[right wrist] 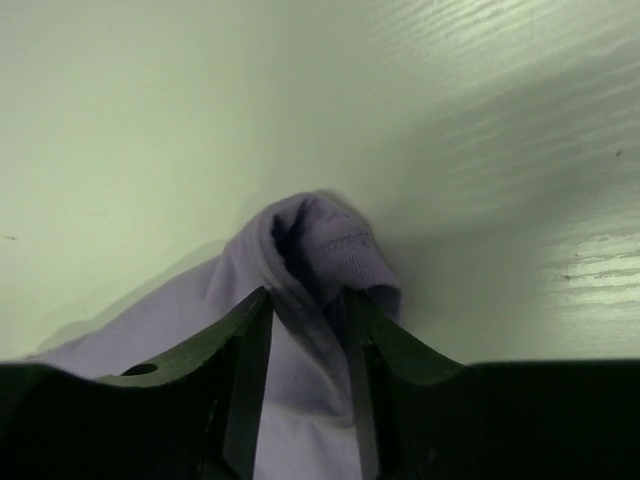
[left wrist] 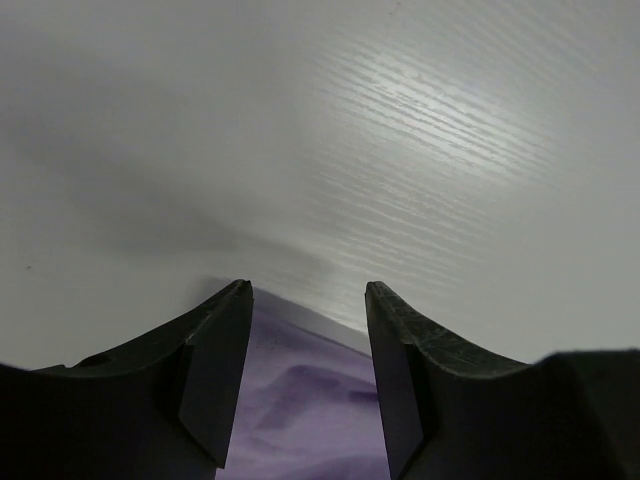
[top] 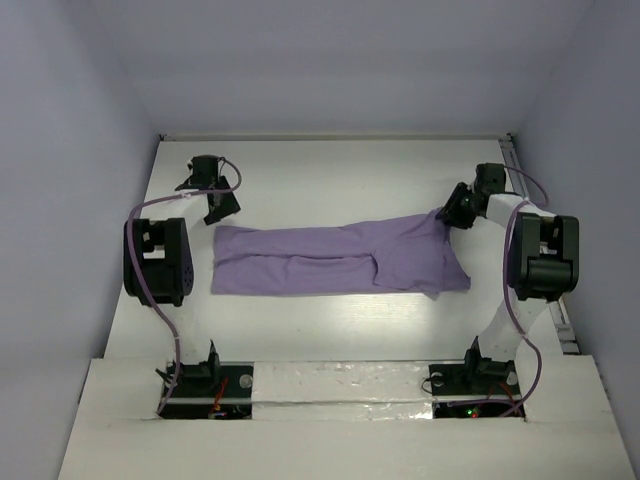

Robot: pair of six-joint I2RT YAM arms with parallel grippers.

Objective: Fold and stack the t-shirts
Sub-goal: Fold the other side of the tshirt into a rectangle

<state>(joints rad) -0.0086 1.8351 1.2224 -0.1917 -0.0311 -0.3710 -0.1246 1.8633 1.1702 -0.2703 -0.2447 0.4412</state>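
Note:
The lavender t-shirt [top: 335, 260] lies folded into a long band across the middle of the white table. My right gripper [top: 447, 212] is closing on its far right corner, where the ribbed fabric [right wrist: 325, 250] bunches up between the jaws. My left gripper [top: 218, 195] hangs open just beyond the shirt's far left corner, holding nothing. In the left wrist view the shirt's edge [left wrist: 305, 400] shows below, between the open fingers [left wrist: 215, 360].
The white table [top: 330, 175] is walled on three sides. The arm bases [top: 200, 385] sit at the near edge, with a raised white ledge [top: 340, 385] between them.

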